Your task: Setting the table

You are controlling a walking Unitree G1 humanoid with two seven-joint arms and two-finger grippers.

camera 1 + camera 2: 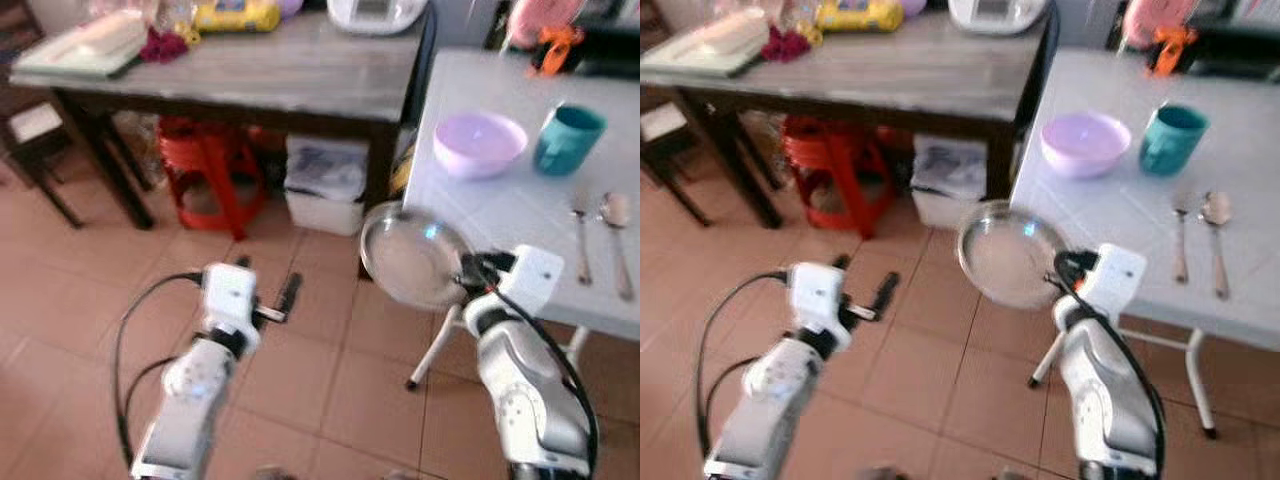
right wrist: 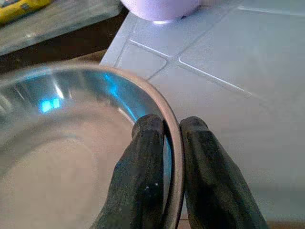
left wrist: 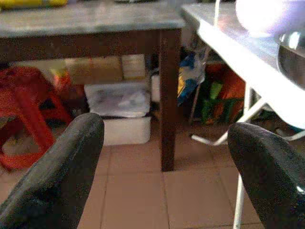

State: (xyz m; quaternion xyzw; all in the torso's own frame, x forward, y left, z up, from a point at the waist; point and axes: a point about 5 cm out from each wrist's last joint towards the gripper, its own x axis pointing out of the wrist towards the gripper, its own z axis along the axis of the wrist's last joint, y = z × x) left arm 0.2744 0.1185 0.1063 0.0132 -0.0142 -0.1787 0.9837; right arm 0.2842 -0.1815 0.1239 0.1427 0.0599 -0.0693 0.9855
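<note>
Your right gripper [image 2: 164,143] clamped on rim of round shiny steel plate [image 1: 412,255], held tilted over near-left corner of white tiled table [image 1: 500,215]. Your left gripper [image 1: 268,290] spread apart, empty, over floor. On table: lilac plastic bowl [image 1: 478,143] near left edge, teal mug [image 1: 567,138] just beside it, metal fork [image 1: 580,232] and spoon [image 1: 617,228] toward right edge.

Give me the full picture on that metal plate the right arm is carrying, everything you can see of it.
The metal plate is round and shallow, shiny steel by its look, with a raised rolled rim and a flat, empty centre reflecting bluish light. The right tool is shut on its rim, one black finger inside and one outside. It is tilted, held in the air at the near left corner of the white table, partly over the tiled floor. Apart from the fingers, nothing visibly touches it. The lilac bowl sits beyond it on the table.
</note>
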